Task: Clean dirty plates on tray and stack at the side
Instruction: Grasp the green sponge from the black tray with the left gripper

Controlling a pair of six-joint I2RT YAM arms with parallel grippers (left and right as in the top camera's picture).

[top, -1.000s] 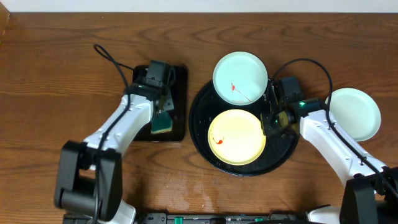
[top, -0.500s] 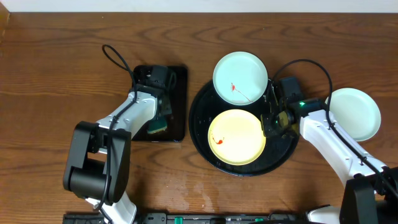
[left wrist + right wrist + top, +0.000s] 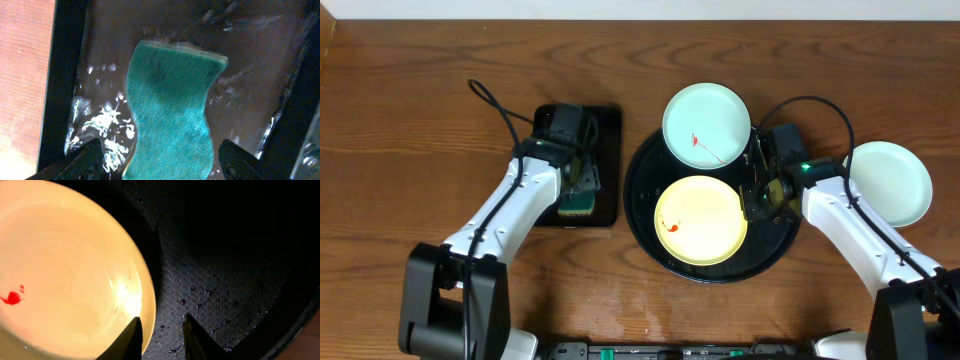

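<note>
We log the right gripper (image 3: 161,332), jaws slightly apart, astride the rim of the yellow plate (image 3: 70,270) — plate under one finger, black tray (image 3: 225,270) under the other.

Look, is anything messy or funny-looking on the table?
Yes. The yellow plate and the mint plate on the round black tray each have red smears, so they look dirty. Water is puddled around the green sponge in the rectangular tray.
</note>
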